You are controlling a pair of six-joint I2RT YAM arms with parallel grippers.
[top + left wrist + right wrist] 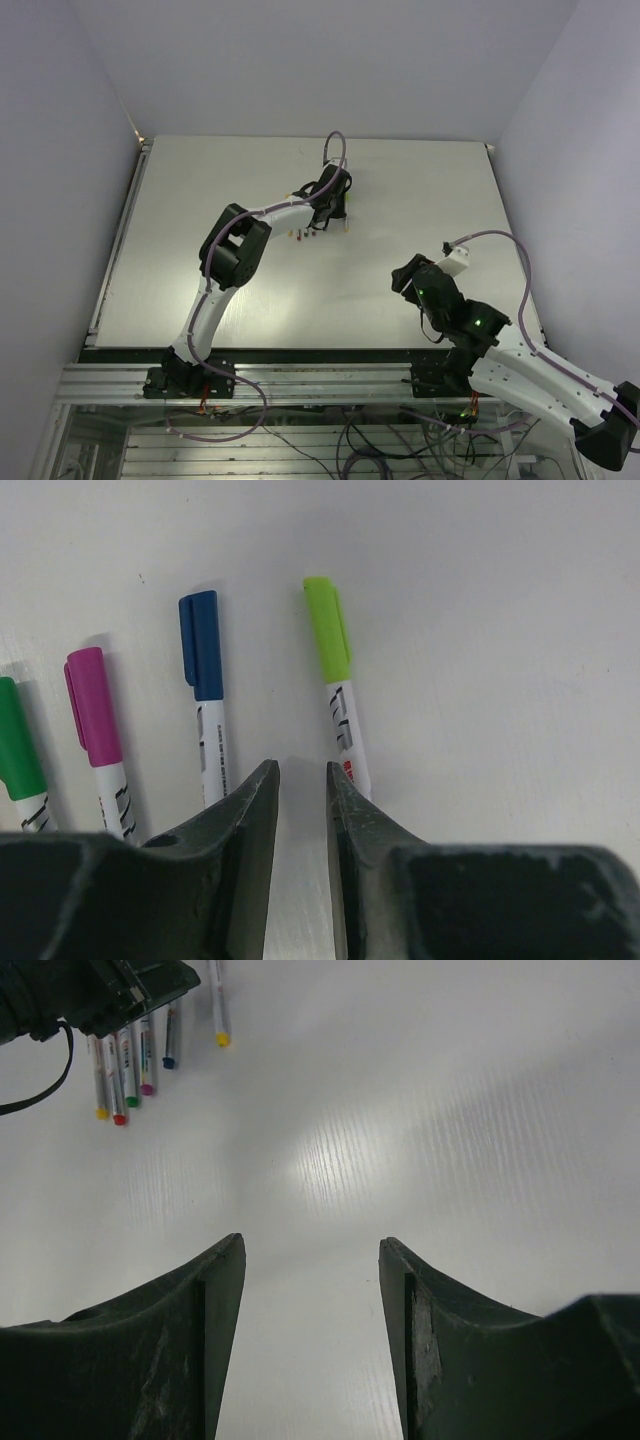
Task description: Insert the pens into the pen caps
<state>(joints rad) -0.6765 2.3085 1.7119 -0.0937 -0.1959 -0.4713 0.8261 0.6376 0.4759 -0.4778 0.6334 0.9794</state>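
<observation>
In the left wrist view, several pens lie side by side on the white table with their caps on: a dark green cap (pixel 18 742), a magenta cap (pixel 92 705), a blue cap (pixel 202 645) and a light green cap (pixel 326 630). My left gripper (pixel 303 770) stands just above them, its jaws a narrow gap apart with only bare table between. The light green pen's barrel (pixel 347 735) runs down behind the right finger (pixel 345 810). In the top view the left gripper (pixel 335 222) is over the pen row (pixel 310 236). My right gripper (pixel 312 1242) hangs open and empty, well away from the pens (pixel 132 1070).
The white table (pixel 400 190) is walled in by pale panels on the left, back and right. The right arm (pixel 470 325) rests folded near the front right edge. The left arm's purple cable (pixel 335 150) loops above its wrist.
</observation>
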